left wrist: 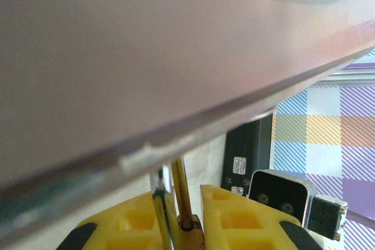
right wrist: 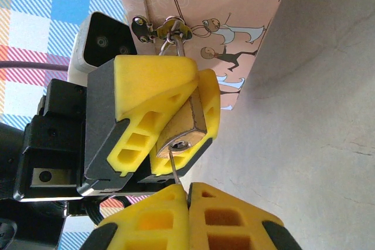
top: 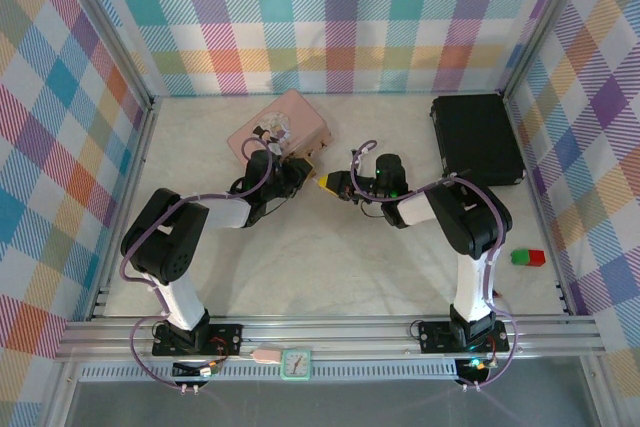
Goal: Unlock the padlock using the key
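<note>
place: robot lab cell | signs: aluminium rail frame [top: 330, 332]; plaid backdrop walls [top: 340, 17]; white tabletop [top: 330, 267]

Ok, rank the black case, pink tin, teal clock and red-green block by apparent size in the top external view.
1. black case
2. pink tin, partly hidden
3. teal clock
4. red-green block, close to the clock in size, so this order is unsure

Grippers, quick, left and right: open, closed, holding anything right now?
Left gripper: closed on the small brass-gold padlock.
Right gripper: closed on the thin silvery metal key.
</note>
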### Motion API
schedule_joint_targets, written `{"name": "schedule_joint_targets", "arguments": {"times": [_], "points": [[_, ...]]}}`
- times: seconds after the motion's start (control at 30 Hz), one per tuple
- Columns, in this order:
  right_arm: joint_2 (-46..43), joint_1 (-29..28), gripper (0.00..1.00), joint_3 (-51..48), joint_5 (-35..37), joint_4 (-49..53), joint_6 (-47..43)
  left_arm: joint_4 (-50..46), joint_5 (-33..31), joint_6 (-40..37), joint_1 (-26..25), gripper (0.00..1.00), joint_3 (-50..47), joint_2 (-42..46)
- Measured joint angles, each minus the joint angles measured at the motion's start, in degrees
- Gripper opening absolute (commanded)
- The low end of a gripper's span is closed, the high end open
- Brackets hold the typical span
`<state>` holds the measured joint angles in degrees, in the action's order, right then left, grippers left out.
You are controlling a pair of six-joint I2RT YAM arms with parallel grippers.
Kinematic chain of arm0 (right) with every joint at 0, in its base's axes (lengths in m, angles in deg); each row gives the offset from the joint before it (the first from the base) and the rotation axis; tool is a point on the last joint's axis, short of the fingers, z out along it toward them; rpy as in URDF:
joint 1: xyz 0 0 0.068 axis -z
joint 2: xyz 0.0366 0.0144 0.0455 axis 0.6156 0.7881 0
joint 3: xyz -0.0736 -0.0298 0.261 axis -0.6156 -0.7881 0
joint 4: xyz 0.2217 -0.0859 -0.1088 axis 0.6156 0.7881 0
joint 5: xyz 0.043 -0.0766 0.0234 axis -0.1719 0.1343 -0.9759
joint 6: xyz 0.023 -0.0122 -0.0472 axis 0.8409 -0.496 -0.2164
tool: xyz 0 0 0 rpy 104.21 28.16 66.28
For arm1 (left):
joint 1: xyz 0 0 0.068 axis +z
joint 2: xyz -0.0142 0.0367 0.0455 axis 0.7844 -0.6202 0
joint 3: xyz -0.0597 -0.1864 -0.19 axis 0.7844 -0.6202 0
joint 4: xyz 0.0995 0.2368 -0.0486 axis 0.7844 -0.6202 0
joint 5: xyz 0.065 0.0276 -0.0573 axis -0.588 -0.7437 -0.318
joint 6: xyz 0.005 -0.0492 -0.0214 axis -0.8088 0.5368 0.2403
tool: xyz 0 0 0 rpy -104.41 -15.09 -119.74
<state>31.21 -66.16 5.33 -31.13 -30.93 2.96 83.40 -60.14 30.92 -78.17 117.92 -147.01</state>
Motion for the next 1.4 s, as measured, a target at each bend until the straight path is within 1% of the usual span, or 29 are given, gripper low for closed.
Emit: {"name": "schedule_joint_targets", "arguments": {"times": [0.33,0.77,1.07,1.4], "points": [[0.4,0.0,0.0,0.0,1.2,-1.6,2.3,1.3,-0.3,0.9,-0.2,0.0,-0.8,0.7],[0.6,0.0,0.0,0.0,1.0,-4.7,6.3,2.4,-1.3,0.9,-0.4,0.0,-1.5,2.1],[2.2,0.0,0.0,0.9,0.5,-7.1,11.5,3.6,-2.4,1.1,-0.4,0.0,-1.5,1.7],[2.5,0.0,0.0,1.1,1.1,-8.0,20.0,5.6,-4.3,1.1,-0.9,0.0,-1.5,0.9]]}}
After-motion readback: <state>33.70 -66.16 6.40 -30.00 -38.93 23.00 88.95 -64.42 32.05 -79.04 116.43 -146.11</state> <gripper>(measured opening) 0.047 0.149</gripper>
